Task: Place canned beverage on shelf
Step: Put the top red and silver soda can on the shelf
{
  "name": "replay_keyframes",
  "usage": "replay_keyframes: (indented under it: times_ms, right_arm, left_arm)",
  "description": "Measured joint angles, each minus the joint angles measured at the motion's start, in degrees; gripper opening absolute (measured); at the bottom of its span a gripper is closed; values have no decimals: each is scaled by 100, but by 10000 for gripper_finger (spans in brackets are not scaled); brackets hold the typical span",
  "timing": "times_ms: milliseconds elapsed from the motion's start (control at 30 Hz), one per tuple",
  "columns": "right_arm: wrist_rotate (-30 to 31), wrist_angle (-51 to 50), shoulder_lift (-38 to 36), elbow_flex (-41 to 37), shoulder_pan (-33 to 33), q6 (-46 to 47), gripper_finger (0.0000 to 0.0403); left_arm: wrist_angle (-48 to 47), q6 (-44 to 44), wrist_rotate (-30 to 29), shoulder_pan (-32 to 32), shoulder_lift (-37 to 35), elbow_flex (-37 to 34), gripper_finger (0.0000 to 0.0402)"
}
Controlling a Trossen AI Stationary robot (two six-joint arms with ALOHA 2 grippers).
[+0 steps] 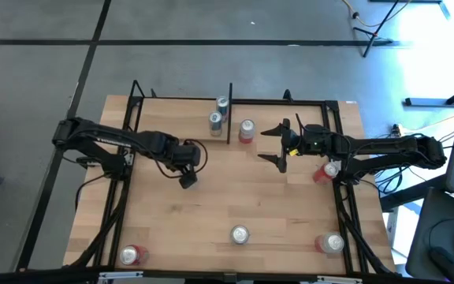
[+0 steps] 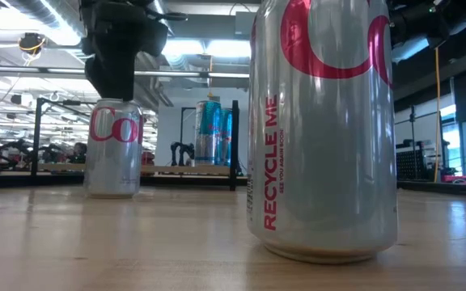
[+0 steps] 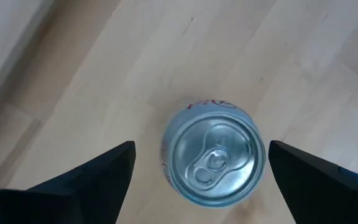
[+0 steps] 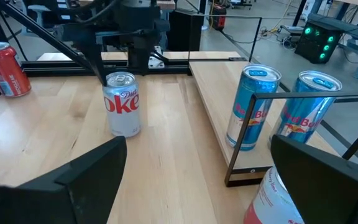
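A silver Diet Coke can (image 3: 209,160) stands upright on the tabletop, also seen in the right wrist view (image 4: 122,103) and the low view (image 2: 113,149). My left gripper (image 3: 201,144) hangs open straight above it, pointing down, one finger on each side of the can's top and clear of it. In the high view my left gripper (image 1: 187,170) hides the can. The shelf (image 4: 219,106) is at the far edge, left of centre (image 1: 180,110), with two blue cans (image 4: 251,107) on its right end. My right gripper (image 1: 283,145) is open and empty to the right of the shelf.
A red-and-silver can (image 1: 247,130) stands just right of the shelf's end rod (image 1: 229,114), and a red can (image 1: 327,170) stands by my right arm. More cans stand along the near edge (image 1: 240,234), (image 1: 132,254), (image 1: 331,243). A black rod frame edges the table.
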Motion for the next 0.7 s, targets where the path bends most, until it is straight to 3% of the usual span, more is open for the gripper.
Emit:
replay_keyframes:
  times_ms: [433,700]
  right_arm:
    - [2,18,0,2,1,0,386]
    - [1,94,127,4,3,-2,386]
  left_arm:
    - [354,209,163,0,369,-287,349]
    - [270,931,249,2,513,-248,263]
